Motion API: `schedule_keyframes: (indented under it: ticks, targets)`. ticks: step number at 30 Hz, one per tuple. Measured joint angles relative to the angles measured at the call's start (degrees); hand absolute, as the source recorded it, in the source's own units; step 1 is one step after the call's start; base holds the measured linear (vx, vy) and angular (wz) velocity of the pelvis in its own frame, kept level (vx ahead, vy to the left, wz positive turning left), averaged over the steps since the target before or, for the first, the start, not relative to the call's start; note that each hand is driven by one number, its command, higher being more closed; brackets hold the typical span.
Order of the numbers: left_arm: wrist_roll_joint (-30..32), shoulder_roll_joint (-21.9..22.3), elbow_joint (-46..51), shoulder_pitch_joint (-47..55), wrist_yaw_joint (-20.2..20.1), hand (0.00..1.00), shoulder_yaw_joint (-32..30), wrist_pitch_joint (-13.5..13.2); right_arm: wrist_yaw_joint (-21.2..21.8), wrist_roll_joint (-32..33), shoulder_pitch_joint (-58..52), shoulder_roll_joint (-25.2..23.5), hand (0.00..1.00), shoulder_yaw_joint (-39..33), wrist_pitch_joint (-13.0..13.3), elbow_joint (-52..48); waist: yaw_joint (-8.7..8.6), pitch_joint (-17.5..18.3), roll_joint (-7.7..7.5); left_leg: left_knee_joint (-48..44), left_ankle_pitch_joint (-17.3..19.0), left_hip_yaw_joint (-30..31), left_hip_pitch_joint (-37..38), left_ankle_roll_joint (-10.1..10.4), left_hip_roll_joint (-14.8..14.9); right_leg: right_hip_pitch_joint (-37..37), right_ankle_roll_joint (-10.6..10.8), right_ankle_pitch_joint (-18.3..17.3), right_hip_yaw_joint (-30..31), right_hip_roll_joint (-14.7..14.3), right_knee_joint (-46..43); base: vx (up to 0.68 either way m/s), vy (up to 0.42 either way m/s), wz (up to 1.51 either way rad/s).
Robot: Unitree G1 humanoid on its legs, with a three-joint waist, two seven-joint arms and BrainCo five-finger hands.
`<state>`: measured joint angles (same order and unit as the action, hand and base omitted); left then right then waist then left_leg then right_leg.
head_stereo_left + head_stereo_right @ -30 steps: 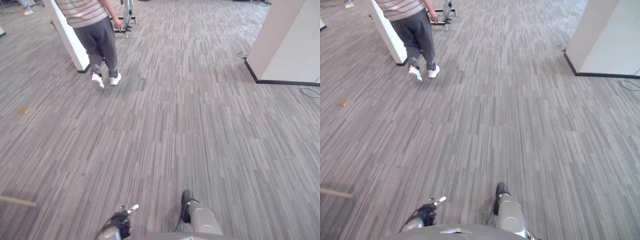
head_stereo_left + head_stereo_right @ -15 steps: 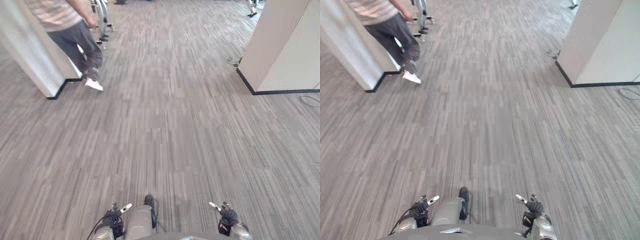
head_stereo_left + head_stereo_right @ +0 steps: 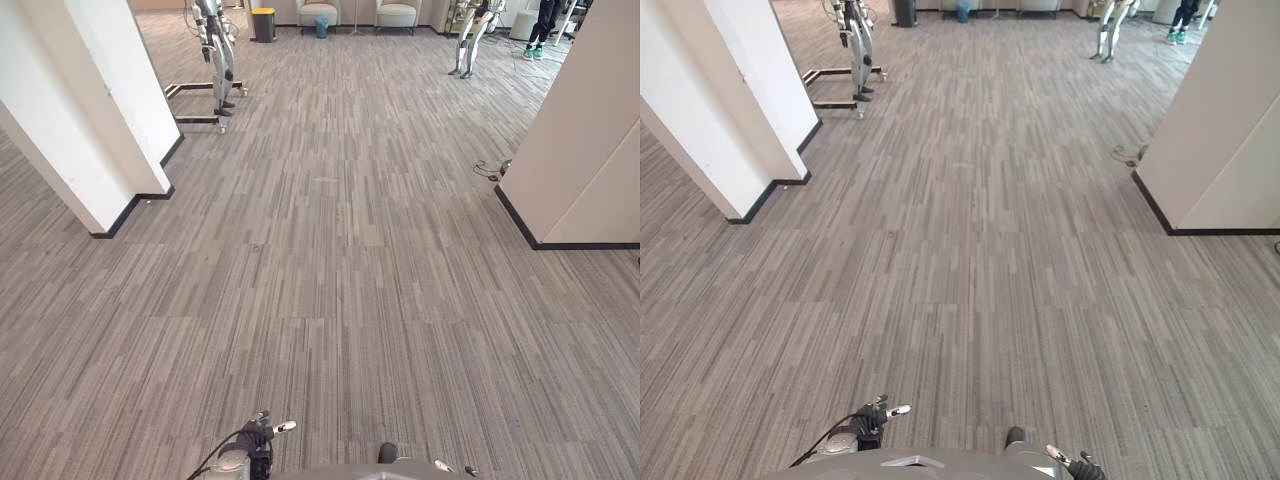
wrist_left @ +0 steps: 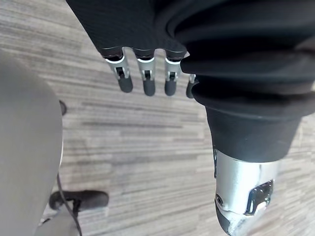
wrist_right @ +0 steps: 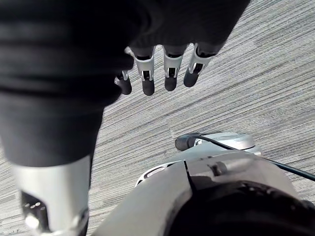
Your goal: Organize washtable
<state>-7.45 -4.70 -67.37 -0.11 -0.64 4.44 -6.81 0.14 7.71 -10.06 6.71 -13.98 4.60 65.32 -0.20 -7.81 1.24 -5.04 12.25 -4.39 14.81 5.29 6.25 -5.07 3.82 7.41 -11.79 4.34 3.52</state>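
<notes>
- White pillar [image 3: 88,120] with black skirting stands far left on the grey striped carpet [image 3: 330,270].
- Silver rig on a black floor frame [image 3: 213,70] sits just past that pillar.
- Left hand [image 4: 143,69] hangs low beside the body over bare carpet, fingers [image 4: 147,86] straight and relaxed, thumb apart, holding nothing. It also shows at the lower edge of the head view [image 3: 262,433].
- Yellow-lidded bin [image 3: 263,22] and two pale armchairs [image 3: 318,12] line the far wall.
- Right hand [image 5: 167,66] is also down over carpet, fingers [image 5: 147,83] loose and straight, nothing in its grasp.
- Silver legged figure [image 3: 470,35] stands far back right, with a person's dark legs and green shoes [image 3: 541,28] beyond it.
- Thin cable [image 3: 488,168] lies on the carpet at the foot of the beige wall [image 3: 590,130] on the right.
- Washtable: cannot tell where it is from these views.
</notes>
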Motion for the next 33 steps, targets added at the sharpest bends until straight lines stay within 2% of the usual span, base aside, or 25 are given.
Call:
schedule_keyframes:
  ticks: [7,9,10,11,12,13,14,15,16,17,18,20,21,22,23,24,25,26,27,28,29,30,31,32,33]
  targets:
    - [0.05,-0.18,-0.02,0.12,-0.02,0.00,-0.05,0.04,0.30,0.15,-0.14,0.02,0.00,-0.07,-0.01,0.02,0.01,0.21,-0.25,0.39,0.01,-0.11,-0.41,0.01,0.10,-0.04,0.12,0.05,-0.06,-0.12,1.46,0.00,0.000,0.00]
    - [0.19,-0.24,-0.05,0.17,-0.04,0.00,-0.63,0.40,1.17,0.32,0.08,0.36,0.00,-0.51,-0.01,0.05,-0.05,0.44,0.24,-0.83,1.49,-0.09,-2.84,0.62,0.78,1.68,-0.14,-0.19,-0.67,-0.54,1.40,0.01,-0.039,0.02]
    - [0.21,-0.07,0.00,0.03,-0.03,0.00,-1.41,0.43,1.29,0.70,0.17,0.49,0.00,-0.78,-0.02,0.09,-0.07,0.83,1.01,-1.77,2.46,-0.09,-3.88,0.21,1.34,2.50,-0.54,-0.46,-0.90,-0.95,0.87,0.05,-0.091,-0.04]
    - [-0.08,0.49,0.05,0.37,0.03,0.00,-3.59,0.52,1.71,2.07,0.24,1.02,0.00,-1.48,-0.17,0.28,-0.08,1.02,2.05,-4.07,3.88,-0.86,-5.84,0.92,3.74,5.22,-2.61,-2.18,-2.00,-2.56,-4.04,0.12,-0.154,-0.15]
    - [-0.11,0.45,0.09,1.32,0.02,0.00,-5.06,0.56,2.04,2.73,0.20,1.55,0.00,-1.43,-0.22,0.28,0.10,1.13,3.30,-6.47,4.82,-1.49,-7.08,2.11,6.19,8.21,-4.39,-7.81,-3.64,-4.22,-13.13,0.21,-0.135,-0.15]
    - [-0.12,-0.42,0.40,1.98,-0.33,0.00,-8.38,0.32,2.13,3.76,0.13,0.97,0.00,-1.46,-0.28,0.48,0.18,0.65,1.50,-18.12,5.08,-1.96,-11.93,2.74,6.56,9.63,-4.03,-15.57,-4.68,-3.74,-22.45,0.16,-0.133,0.00]
    - [-0.15,-0.80,1.06,1.98,-0.34,0.00,-11.18,0.22,2.20,4.40,0.06,0.41,0.00,-1.90,-0.31,0.58,0.24,0.29,-0.12,-27.04,4.79,-2.32,-16.27,2.69,6.45,9.68,-3.90,-19.61,-4.58,-2.66,-24.45,0.03,-0.114,0.27]
    - [-0.65,-0.66,2.64,2.20,-0.25,0.00,-15.32,0.37,2.23,4.85,-0.04,0.66,0.00,-2.66,-0.34,0.63,0.43,-0.69,0.82,-43.68,0.53,-0.48,-24.62,-0.46,8.14,9.01,-4.83,-24.05,-5.50,-2.22,-26.84,-0.05,-0.170,0.37]
    - [-2.48,-0.51,3.75,2.70,-0.01,0.00,-16.35,0.34,2.18,5.95,-0.11,0.99,0.00,-2.52,-0.43,0.64,0.68,-1.80,0.74,-53.16,-0.49,0.40,-29.96,-0.74,8.51,7.01,-4.80,-25.78,-5.55,-1.89,-26.67,0.03,-0.183,0.32]
    - [-2.95,-1.01,3.96,3.35,0.08,0.00,-16.27,0.31,2.24,6.77,0.68,1.16,0.00,-2.56,-0.36,0.63,0.67,-1.60,0.39,-53.85,-0.39,-0.93,-33.14,-0.68,8.07,5.68,-3.96,-25.95,-5.67,-1.36,-25.37,0.12,-0.167,0.13]
    - [-3.50,-1.28,3.50,3.70,0.13,0.00,-16.27,0.37,2.27,6.98,1.33,1.12,0.00,-2.58,-0.33,0.65,0.69,-1.54,0.27,-51.93,-0.39,-2.00,-34.95,-0.67,7.60,5.02,-3.74,-25.84,-5.77,-0.93,-24.12,0.23,-0.184,0.00]
    - [-6.54,-1.20,2.22,6.53,0.10,0.00,-16.89,0.48,2.36,6.98,3.56,1.07,0.00,-2.36,-0.27,0.69,1.09,-1.63,0.33,-34.70,-1.38,-5.52,-38.66,0.10,6.58,2.10,-2.27,-24.95,-5.93,-0.72,-19.19,0.37,-0.172,-0.05]
    - [-7.78,-0.92,2.19,6.97,0.21,0.00,-17.31,0.51,2.33,6.97,3.79,1.12,0.00,-2.27,-0.29,0.69,1.27,-1.62,0.32,-29.08,-2.15,-5.40,-38.56,0.64,6.24,0.94,-2.15,-24.84,-5.97,-1.07,-17.88,0.40,-0.146,-0.06]
    - [-9.97,-0.16,1.33,8.35,0.58,0.00,-18.08,0.91,2.25,6.98,4.26,1.26,0.00,-2.09,-0.28,0.69,1.91,-1.62,0.30,-17.25,-4.78,-4.26,-37.88,1.94,5.54,-1.50,-2.44,-24.48,-5.99,-1.92,-15.34,0.25,-0.115,-0.09]
    - [-11.05,0.41,0.80,9.36,0.99,0.00,-18.12,1.30,2.20,6.99,4.87,1.31,0.00,-2.10,-0.19,0.76,2.53,-1.59,0.34,-9.34,-7.42,-3.06,-37.23,2.93,5.09,-3.28,-2.35,-24.53,-5.91,-2.69,-13.48,0.23,-0.078,-0.19]
    - [-12.26,0.53,-0.30,9.79,1.42,0.00,-18.51,1.76,2.12,6.98,6.04,1.31,0.00,-2.16,0.10,1.48,3.21,-1.59,0.28,-4.45,-9.55,-2.96,-37.78,2.67,5.04,-5.29,-1.39,-25.18,-5.39,-3.56,-11.55,0.19,0.006,-0.24]
    - [-12.32,0.54,-0.73,9.83,1.56,0.00,-18.85,1.99,2.09,6.97,6.54,1.43,0.00,-2.27,0.18,2.27,3.69,-1.56,0.06,-5.39,-10.35,-3.41,-38.62,2.20,4.90,-6.20,-0.50,-25.88,-4.94,-3.49,-11.28,0.39,0.122,-0.36]
    - [-12.16,0.51,-0.99,9.97,1.75,0.00,-20.45,2.28,2.08,6.93,6.84,1.49,0.00,-2.28,0.12,2.39,4.70,-0.94,-1.27,-10.61,-11.62,-4.32,-40.18,-0.43,3.39,-7.74,1.66,-27.69,-4.53,-1.76,-11.25,0.63,0.187,-0.49]
    - [-11.95,0.42,-1.14,10.45,1.96,0.00,-21.32,2.31,2.09,6.91,6.49,1.58,0.00,-2.30,0.18,2.35,5.24,-0.20,-2.31,-15.29,-13.02,-4.45,-39.95,-3.49,1.00,-7.98,4.02,-29.25,-3.96,0.97,-15.87,0.69,0.214,-0.43]
    - [-11.75,0.35,-1.39,10.50,2.01,0.00,-21.44,2.35,2.09,6.91,6.29,1.58,0.00,-2.50,0.26,2.22,5.17,-0.22,-2.42,-17.45,-13.22,-4.28,-39.57,-4.22,0.20,-6.97,4.37,-29.65,-3.71,2.63,-21.56,0.67,0.211,0.02]
    - [-10.57,-1.03,-1.77,10.77,2.05,0.00,-21.27,2.31,2.15,6.90,5.61,1.08,0.00,-3.43,0.06,2.23,4.37,0.74,-4.36,-19.83,-9.67,-4.91,-37.79,-5.13,-2.81,-2.27,2.24,-27.64,-3.83,7.44,-36.19,0.54,0.235,0.59]
    - [-9.87,-2.15,-0.75,9.85,2.23,0.00,-20.82,2.23,2.27,6.88,4.80,0.01,0.00,-4.85,-0.06,2.27,3.30,0.72,-5.81,-20.40,-6.56,-4.74,-34.70,-5.92,-6.17,2.50,-3.73,-17.66,-4.20,11.54,-49.59,0.40,0.271,0.79]
    - [-9.66,-2.48,0.10,9.12,2.27,0.00,-19.67,2.24,2.31,6.87,4.28,-0.31,0.00,-5.10,-0.10,2.47,2.59,0.47,-5.97,-20.11,-5.42,-4.34,-32.81,-7.15,-7.27,4.02,-3.80,-9.99,-2.46,12.09,-53.93,0.17,0.409,1.04]
    - [-9.04,-2.68,1.57,8.10,2.20,0.00,-16.73,2.01,2.49,6.84,3.60,-1.16,0.00,-5.20,-0.19,2.68,1.08,-0.10,-5.23,-17.41,-3.85,-1.66,-27.40,-8.01,-8.39,7.30,0.15,-0.36,3.36,9.98,-61.90,-0.06,0.402,0.95]
    - [-8.72,-3.18,1.94,6.35,2.19,0.00,-15.28,1.94,2.87,6.82,4.06,-1.65,0.00,-5.02,-0.18,2.69,0.41,-1.51,-5.26,-15.50,-3.04,-0.07,-23.63,-8.71,-8.74,11.36,1.23,-6.82,6.00,7.74,-69.02,-0.15,0.376,0.88]
